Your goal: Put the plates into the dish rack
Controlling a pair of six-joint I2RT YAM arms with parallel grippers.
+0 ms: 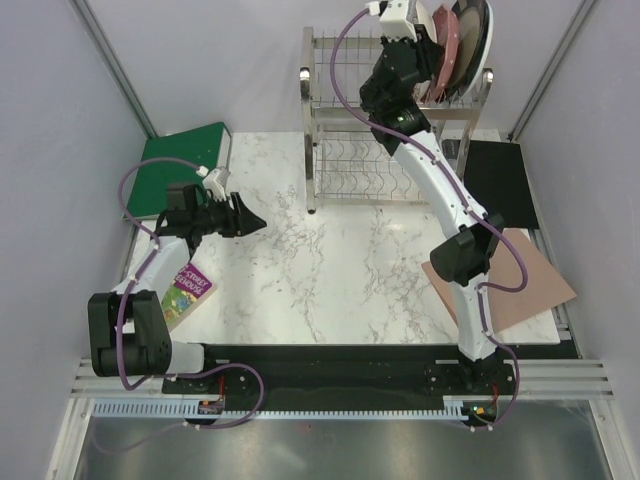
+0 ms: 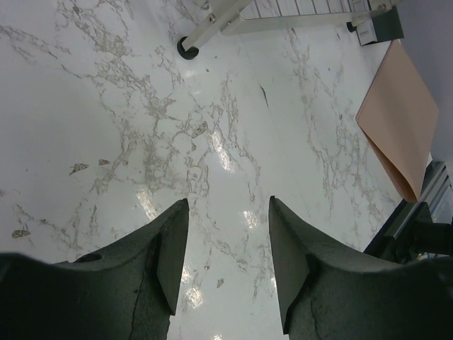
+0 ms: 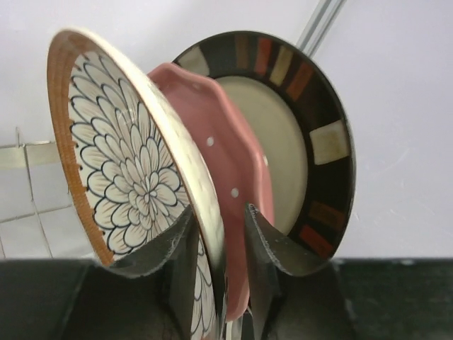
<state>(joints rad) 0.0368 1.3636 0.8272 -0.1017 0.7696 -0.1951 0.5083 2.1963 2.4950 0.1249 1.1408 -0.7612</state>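
Note:
The steel wire dish rack [image 1: 340, 110] stands at the back centre. On its top tier at the right stand the pink dotted plate [image 1: 452, 52] and the dark-rimmed plate [image 1: 476, 35]. My right gripper [image 1: 432, 55] is up there, opening around the near rim of the brown-and-white petal plate [image 3: 120, 163], which tilts away from the pink plate [image 3: 219, 127]. The dark-rimmed plate [image 3: 311, 92] is behind both. The right gripper's [image 3: 219, 209] jaws stand either side of the petal plate's rim. The strawberry plate is out of view. My left gripper [image 1: 255, 222] [image 2: 228, 200] is open and empty, low over the marble.
A green book [image 1: 185, 160] lies at the back left and a children's book [image 1: 185, 285] beside the left arm. A brown board [image 1: 525, 280] and a black mat [image 1: 500, 175] lie on the right. The rack's foot [image 2: 187, 48] shows ahead of the left gripper.

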